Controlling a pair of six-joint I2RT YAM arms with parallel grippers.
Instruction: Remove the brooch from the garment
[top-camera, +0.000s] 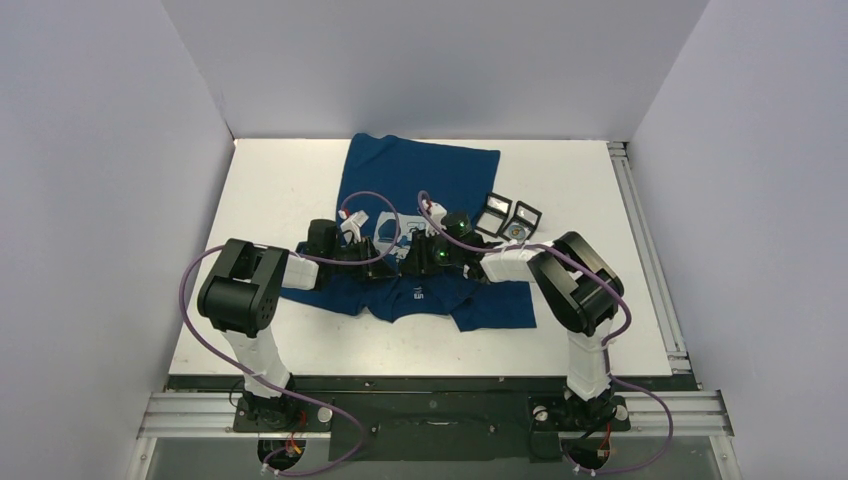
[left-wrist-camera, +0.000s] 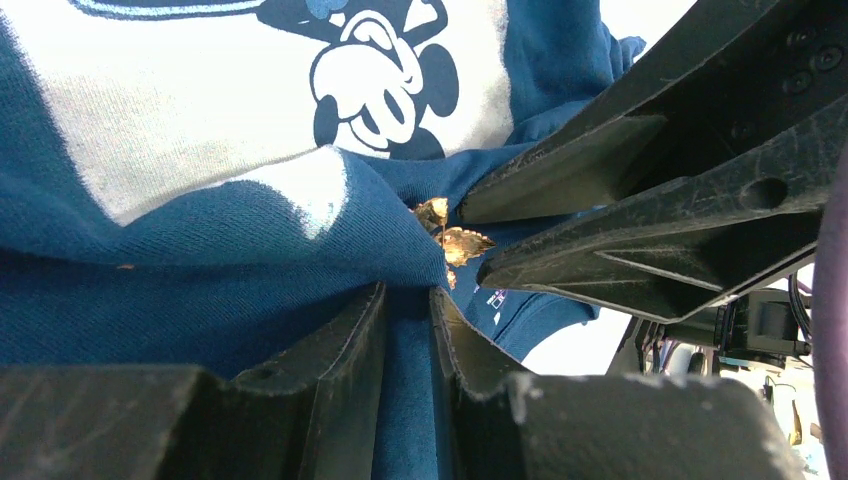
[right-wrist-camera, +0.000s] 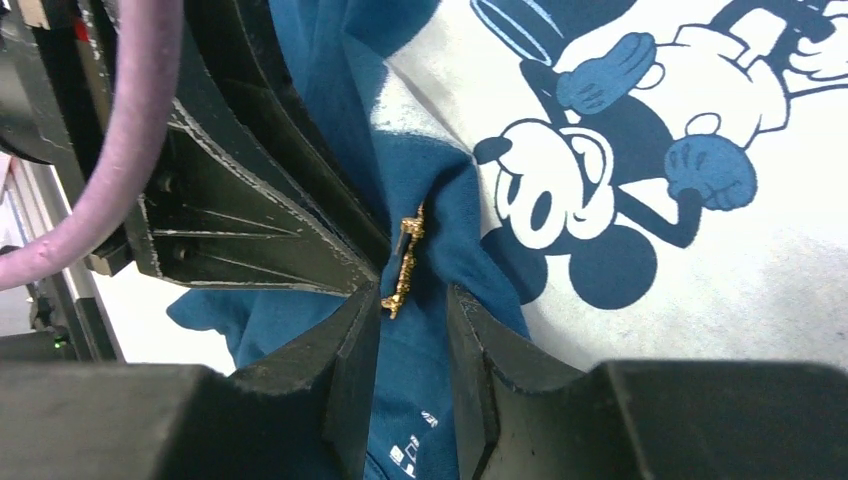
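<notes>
Left gripper (left-wrist-camera: 407, 300): fingers pinching a blue fold of shirt (left-wrist-camera: 200, 290).
Right gripper (right-wrist-camera: 412, 297): fingers slightly spread, gripping nothing.
Brooch (right-wrist-camera: 404, 262): gold, pinned on the fold, at the right fingertips, just past the left ones.
Mouse print (right-wrist-camera: 700, 280): beyond both finger pairs.

T-shirt (top-camera: 420, 175) dark blue, pale square print with cartoon mouse; brooch (right-wrist-camera: 404, 262) gold; table (top-camera: 280, 185) white; cable (right-wrist-camera: 130, 140) purple.
</notes>
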